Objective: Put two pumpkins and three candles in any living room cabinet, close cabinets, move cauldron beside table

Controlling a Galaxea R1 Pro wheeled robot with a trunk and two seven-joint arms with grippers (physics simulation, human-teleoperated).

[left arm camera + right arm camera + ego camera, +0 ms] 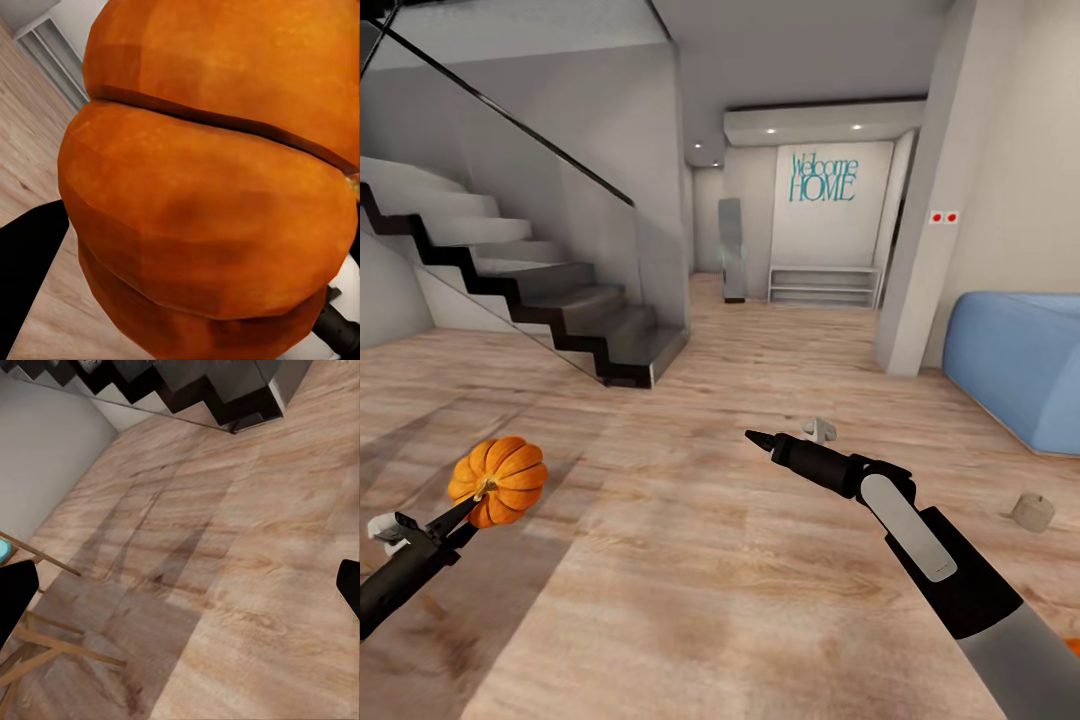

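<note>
Plank floor (690,560) ahead, staircase (560,300) left, blue sofa (1020,370) right, one stubby candle (1032,512) near it. My left gripper (460,512) jaws clamp ribbed orange pumpkin (500,480); right gripper (758,438) jaws spread, empty.

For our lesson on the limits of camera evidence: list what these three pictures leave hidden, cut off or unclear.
- Head view: left end effector tips are hidden behind the pumpkin.
- Left wrist view: the pumpkin blocks nearly everything beyond it.
- Head view: an orange thing is cut off by the right edge.
- Head view: small pale part on the right gripper is too small to identify.
</note>
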